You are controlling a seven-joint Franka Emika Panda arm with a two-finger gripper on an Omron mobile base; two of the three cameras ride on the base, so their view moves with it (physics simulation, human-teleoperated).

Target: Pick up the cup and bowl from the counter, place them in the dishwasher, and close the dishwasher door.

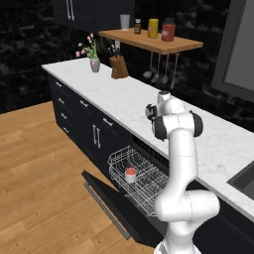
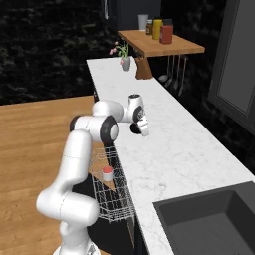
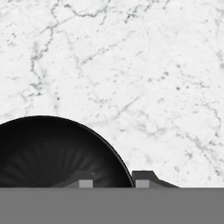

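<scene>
Arm bent low over the counter [image 1: 124,96], claw [image 3: 113,183] apparently pinching the bowl [image 3: 52,153] rim.

Black bowl [image 3: 52,153] upright on marble counter [image 3: 153,65]; red-topped cup [image 1: 130,174] in dishwasher rack [image 1: 144,191].

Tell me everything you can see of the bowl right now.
The bowl is all black, round and shallow, with a thin rim and a faintly ribbed, matte inside. It sits upright on the white marble-patterned counter. In the hand view the gripper straddles its rim: one fingertip inside, the other outside, jaws narrowed around the wall. In the right base view a dark bit of it shows under the hand.
</scene>
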